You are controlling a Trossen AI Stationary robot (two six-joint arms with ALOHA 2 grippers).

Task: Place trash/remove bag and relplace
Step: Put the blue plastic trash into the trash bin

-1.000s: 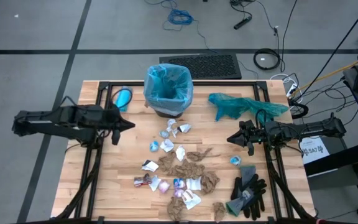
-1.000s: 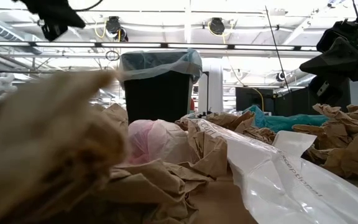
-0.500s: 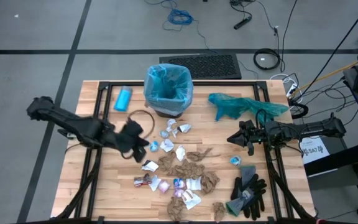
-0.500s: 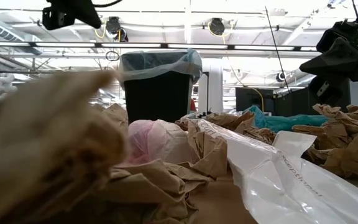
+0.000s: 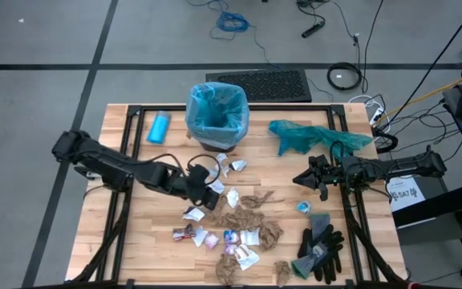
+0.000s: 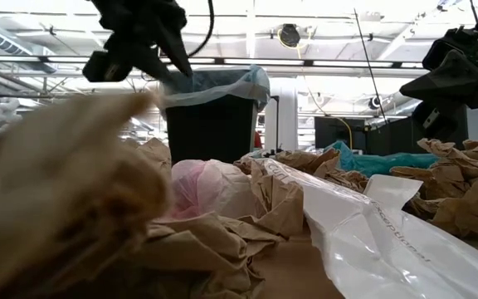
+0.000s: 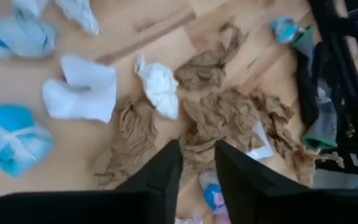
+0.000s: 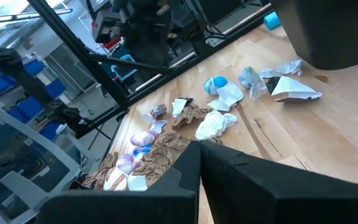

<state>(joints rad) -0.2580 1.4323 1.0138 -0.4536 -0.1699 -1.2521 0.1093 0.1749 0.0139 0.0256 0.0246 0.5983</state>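
The trash is a scatter of brown paper wads, white wrappers and blue bits on the wooden table, near its middle. A black bin lined with the pale blue bag stands at the far middle; the bag's rim is folded over the bin's top edge. My left gripper hovers open over the scraps near the bin; in its wrist view the left gripper stands above brown paper and a white wad. My right gripper waits shut at the table's right, and the right gripper points at the pile.
A darker teal bag lies far right. Black-and-grey gloves lie near right, by a small blue scrap. A light-blue bottle lies left of the bin. Dark frame rails run along the table's left and right sides.
My left arm has swung from the table's left edge toward the middle and the near side, dropping lower, and its gripper now hangs over the scraps in front of the bin. The bottle its cable crossed now shows clear. My right arm has kept still.
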